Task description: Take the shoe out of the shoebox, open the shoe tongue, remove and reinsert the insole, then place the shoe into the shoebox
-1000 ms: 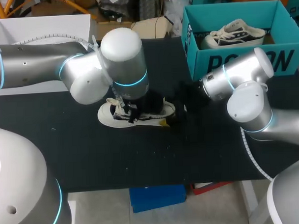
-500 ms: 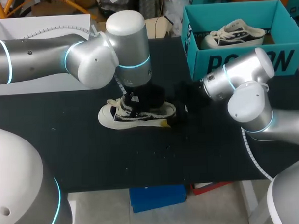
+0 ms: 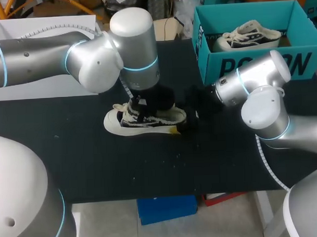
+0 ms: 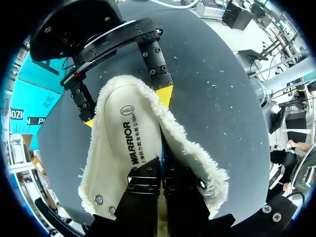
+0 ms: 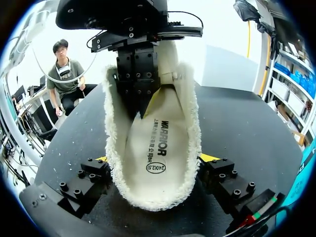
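A white and black sneaker (image 3: pixel 148 120) lies on the black table (image 3: pixel 87 162), toe to the left. Its fleece-lined opening (image 4: pixel 197 158) shows the printed insole (image 4: pixel 131 143) inside. My left gripper (image 4: pixel 163 170) reaches down into the shoe from above, shut on the front part of the insole (image 5: pixel 155 143). It also shows as the left gripper (image 3: pixel 146 107) and the left gripper (image 5: pixel 137 116). My right gripper (image 5: pixel 155 159) stands wide at the heel, one yellow-tipped finger against each side of the shoe. It appears again as the right gripper (image 3: pixel 180 122) and the right gripper (image 4: pixel 127 107).
A teal shoebox (image 3: pixel 250 60) stands at the back right with a second sneaker (image 3: pixel 247 36) in it. A white box (image 3: pixel 41 29) sits at the back left. Bare table lies in front of the shoe.
My left arm's wrist has moved up a little while its gripper stays in the shoe. The shoe and my right arm have hardly moved.
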You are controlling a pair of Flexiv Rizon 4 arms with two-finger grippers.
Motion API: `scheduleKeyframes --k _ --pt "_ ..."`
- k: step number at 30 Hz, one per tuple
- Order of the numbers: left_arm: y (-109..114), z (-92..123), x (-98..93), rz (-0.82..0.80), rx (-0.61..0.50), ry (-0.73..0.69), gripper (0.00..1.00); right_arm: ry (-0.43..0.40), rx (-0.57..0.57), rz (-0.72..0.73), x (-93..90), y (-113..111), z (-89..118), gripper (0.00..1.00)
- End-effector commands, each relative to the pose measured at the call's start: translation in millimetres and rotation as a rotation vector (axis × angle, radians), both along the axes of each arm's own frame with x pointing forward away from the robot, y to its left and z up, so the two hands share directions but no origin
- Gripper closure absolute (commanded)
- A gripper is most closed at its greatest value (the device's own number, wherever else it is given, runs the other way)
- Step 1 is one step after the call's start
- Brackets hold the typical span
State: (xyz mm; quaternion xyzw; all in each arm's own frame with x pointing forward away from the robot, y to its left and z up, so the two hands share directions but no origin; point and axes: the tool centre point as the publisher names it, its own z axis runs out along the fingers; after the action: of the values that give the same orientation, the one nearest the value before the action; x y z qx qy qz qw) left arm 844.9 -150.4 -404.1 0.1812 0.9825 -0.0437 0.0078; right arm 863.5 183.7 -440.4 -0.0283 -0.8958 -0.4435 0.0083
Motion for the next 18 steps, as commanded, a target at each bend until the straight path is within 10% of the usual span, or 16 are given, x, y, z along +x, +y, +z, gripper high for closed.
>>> scheduleKeyframes --k 1,18 --pt "5 6 0.0 0.001 -0.007 -0.012 1.00 0.001 -0.001 -0.001 0.8 2 -3 1.00" --pt "11 19 7.1 0.012 -0.020 -0.054 1.00 0.001 -0.001 -0.001 0.8 2 -3 1.00"
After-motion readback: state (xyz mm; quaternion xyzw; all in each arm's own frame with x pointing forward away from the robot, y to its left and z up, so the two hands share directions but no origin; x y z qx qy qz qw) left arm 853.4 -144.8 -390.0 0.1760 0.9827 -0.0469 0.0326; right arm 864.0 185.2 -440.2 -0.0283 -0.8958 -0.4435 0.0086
